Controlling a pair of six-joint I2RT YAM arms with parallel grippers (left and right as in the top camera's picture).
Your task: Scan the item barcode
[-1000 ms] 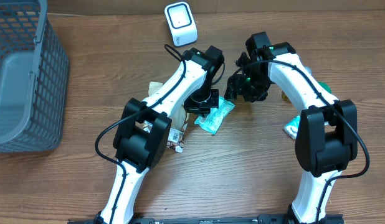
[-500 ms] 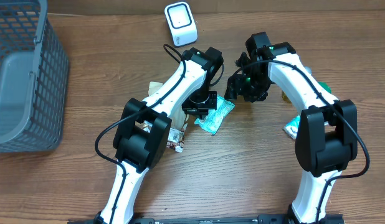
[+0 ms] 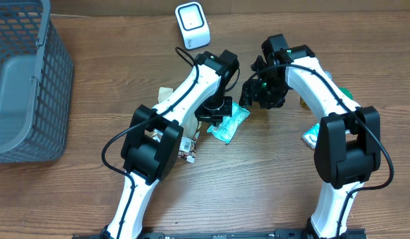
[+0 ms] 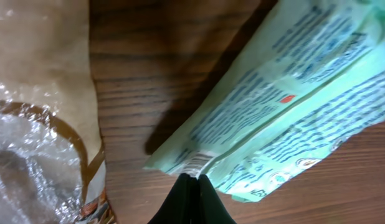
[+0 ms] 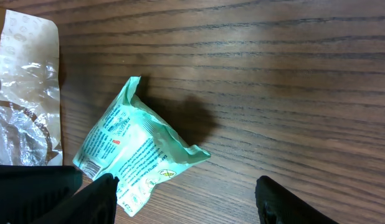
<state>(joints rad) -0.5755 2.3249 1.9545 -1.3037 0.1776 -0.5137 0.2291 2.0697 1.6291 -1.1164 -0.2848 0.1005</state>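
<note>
The mint-green crinkled plastic packet (image 3: 230, 123) lies at the centre of the brown wooden table (image 3: 258, 192), its crimped end pinched in the closed left claw (image 4: 189, 185). The right claw (image 3: 257, 94) hangs open at its 1 o'clock. Lifting it toward the white boxy scanner (image 3: 192, 25), at 12 o'clock, looks undone. A grey mesh basket (image 3: 26, 86) sits at 9 o'clock.

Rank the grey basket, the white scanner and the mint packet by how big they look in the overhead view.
1. Grey basket: largest by far, even cropped at the frame edge.
2 and 3. White scanner and mint packet: about alike; the left arm hides part of the packet, so unranked.
</note>
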